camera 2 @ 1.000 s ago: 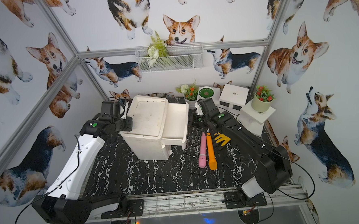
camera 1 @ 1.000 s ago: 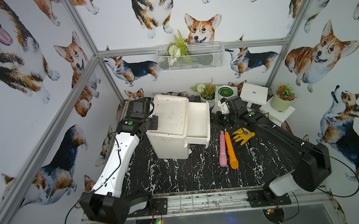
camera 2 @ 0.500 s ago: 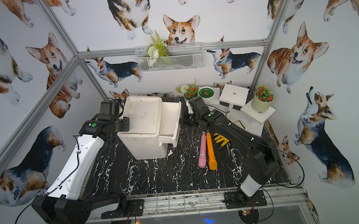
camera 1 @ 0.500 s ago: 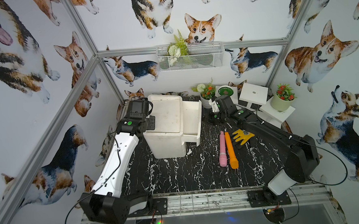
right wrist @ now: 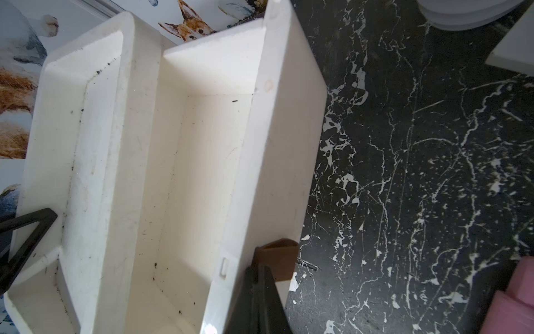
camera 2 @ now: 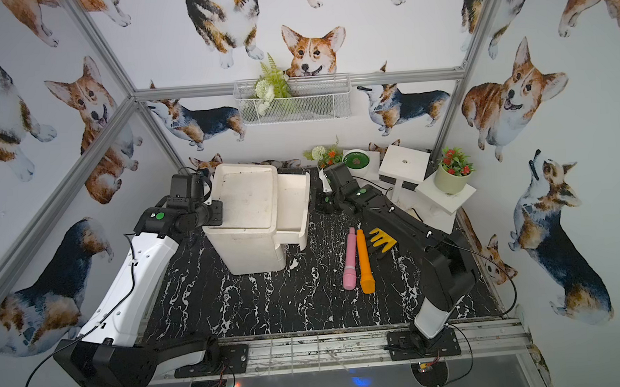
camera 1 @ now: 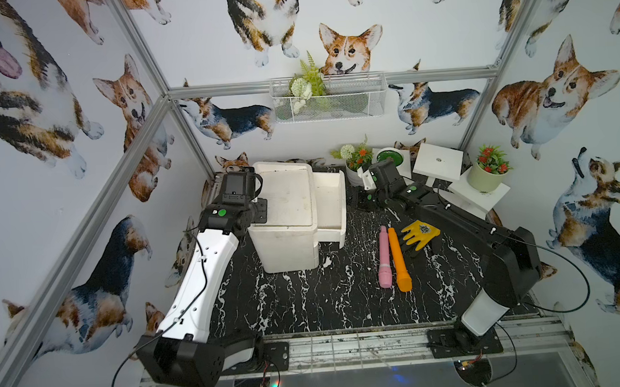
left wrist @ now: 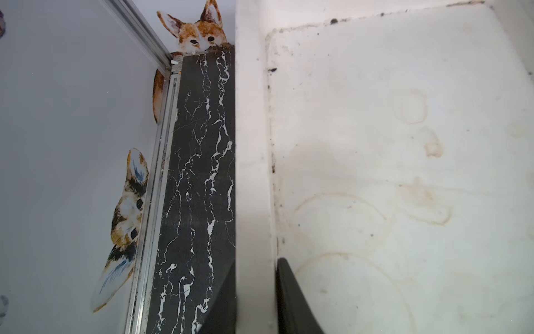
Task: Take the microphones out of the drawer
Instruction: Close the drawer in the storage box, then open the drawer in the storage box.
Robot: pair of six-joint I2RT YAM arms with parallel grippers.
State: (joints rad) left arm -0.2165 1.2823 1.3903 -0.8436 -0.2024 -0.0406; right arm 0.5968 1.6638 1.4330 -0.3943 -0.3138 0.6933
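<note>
**Left wrist view.** The left gripper point(left wrist: 255, 292) straddles the raised side rim of the white cabinet point(left wrist: 254, 144). One dark finger sits outside the rim and one finger point(left wrist: 291, 300) inside, with the jaws drawn in narrow and closing on it. The cabinet top is matte white, stained with faint brown rings, and has grit along the seam. The black, white-veined tabletop point(left wrist: 199, 144) runs beside it.

**Right wrist view.** The right gripper point(right wrist: 258, 273) has its jaws pressed fully together. Its tips sit at a small brown tab point(right wrist: 278, 257) on the front panel of the drawer point(right wrist: 196, 173). Whether the tab is pinched or merely touched, I cannot tell. The drawer is partly out, boxy and smooth-walled, and empty but for specks of dirt (no microphone inside).

**Top views.** Both show two microphone-shaped items lying side by side on the tabletop, well clear of the drawer. These are a pink microphone point(camera 1: 384, 258) and an orange microphone point(camera 1: 399, 260), each with a slim shaft and a wider head toward the front edge. Which one the task means, I cannot tell. A yellow glove point(camera 1: 420, 232) lies just beside the orange one.

**Handling, judged.** They look like hard moulded plastic: light, stiff and glossy. The section is round, so they are likely to roll or slip. The best hold is across the shaft near mid-length, with the jaws square to the long axis and away from the narrow tip.
</note>
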